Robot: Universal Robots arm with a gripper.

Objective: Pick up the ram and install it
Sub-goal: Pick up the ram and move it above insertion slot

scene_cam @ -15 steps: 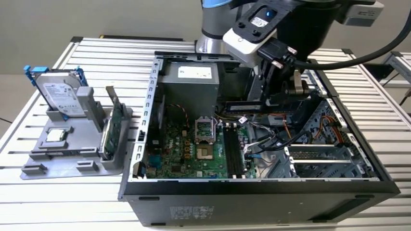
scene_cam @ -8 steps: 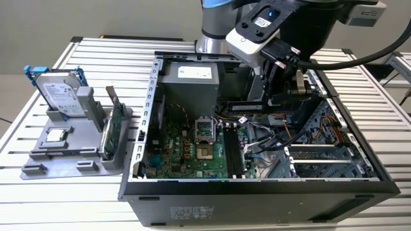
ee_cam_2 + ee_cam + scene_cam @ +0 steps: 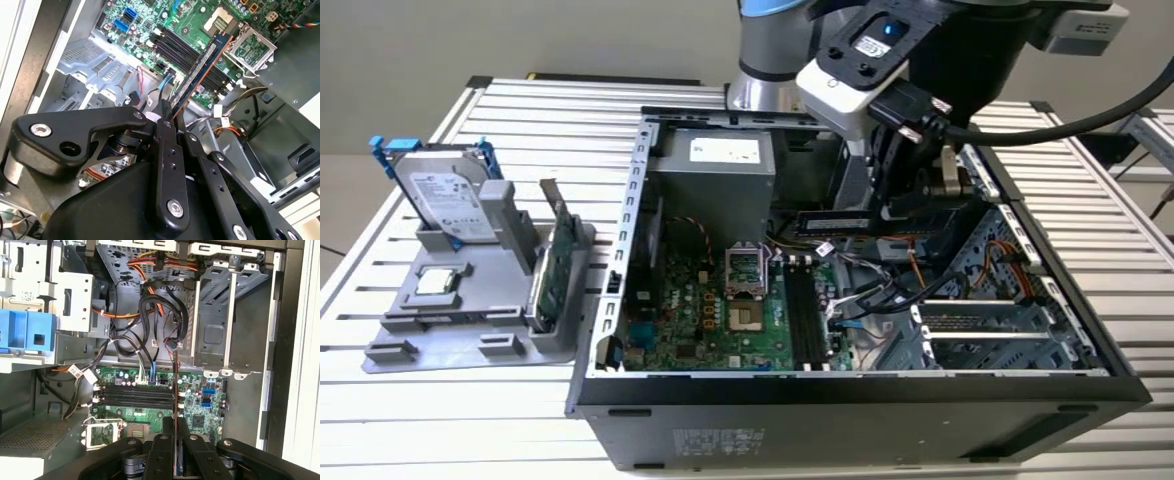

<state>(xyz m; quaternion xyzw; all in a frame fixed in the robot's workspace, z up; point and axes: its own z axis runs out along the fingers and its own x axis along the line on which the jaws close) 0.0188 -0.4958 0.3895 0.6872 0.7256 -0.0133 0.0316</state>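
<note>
The ram (image 3: 200, 70): slim blue-green stick, dark chips; pinched near its middle by the gripper (image 3: 169, 114); above the memory slots (image 3: 172, 47).

The arm (image 3: 767, 60) reaches down from above. Its gripper (image 3: 169, 111) points downward, fingers (image 3: 165, 145) clamped on the ram (image 3: 200, 71)

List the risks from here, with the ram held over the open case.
1. The gripper pinches the slim green-blue ram stick near its middle; pressing down could tilt or slip it.
2. In the first wrist view the stick lies across the long black memory slots, not along them; it may jam.
3. Loose black cables hang close by and might snag.
</note>
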